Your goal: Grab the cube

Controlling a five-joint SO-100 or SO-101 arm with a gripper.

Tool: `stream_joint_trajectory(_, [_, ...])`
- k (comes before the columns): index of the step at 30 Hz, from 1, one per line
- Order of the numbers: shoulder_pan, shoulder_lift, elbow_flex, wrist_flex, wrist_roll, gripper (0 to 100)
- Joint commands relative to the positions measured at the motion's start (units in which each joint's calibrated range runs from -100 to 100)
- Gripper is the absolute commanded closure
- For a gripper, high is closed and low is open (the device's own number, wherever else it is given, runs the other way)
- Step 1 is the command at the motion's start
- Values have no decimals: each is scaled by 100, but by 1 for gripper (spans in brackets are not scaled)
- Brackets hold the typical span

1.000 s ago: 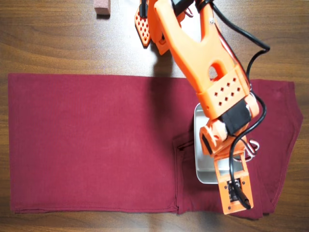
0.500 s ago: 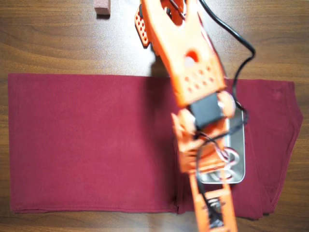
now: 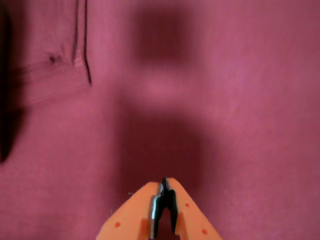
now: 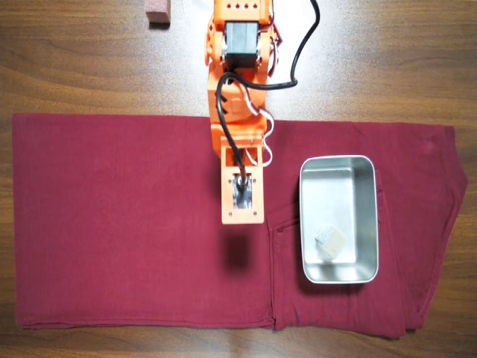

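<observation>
Crimson cloth (image 4: 127,224) covers most of the wooden tabletop (image 4: 387,67), and the orange arm (image 4: 238,112) reaches over it from the 12 o'clock edge of the overhead view towards the middle. In the wrist view the fingers (image 3: 164,192) enter from 6 o'clock, their dark inner edges pressed together with nothing between them; they are closed and empty, and only blurred red fabric and their own shadow lie ahead of them.

The cube (image 4: 330,240), a small pale block, sits inside the metal tray (image 4: 370,224), in the tray's lower half, close to but apparently not touching the tray's 6 o'clock wall. The tray rests on the cloth at about 4 o'clock from the arm's tip, well apart from it. A reddish-brown block (image 4: 157,11) lies on the bare wood at 11 o'clock, half cut off by the frame edge; it is not the target.

By my reading, the task has hardly begun: the cube is untouched and does not appear in the wrist view at all. What remains is nearly everything: swinging towards the tray, parting the fingers, lowering between the tray walls, closing on the cube and lifting it. The tray's walls may crowd the approach, since the cube sits near one of them.
</observation>
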Motion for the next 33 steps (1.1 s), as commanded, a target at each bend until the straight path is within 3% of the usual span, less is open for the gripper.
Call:
stream_joint_trajectory(1, [126,-428,364,72,5,100])
stream_joint_trajectory(9, [337,-1706,1584,782,-54,100])
stream_joint_trajectory(13, [193,-1715,1584,1953,-313,100])
stream_joint_trajectory(33, [136,-1715,1593,1962,-464,99])
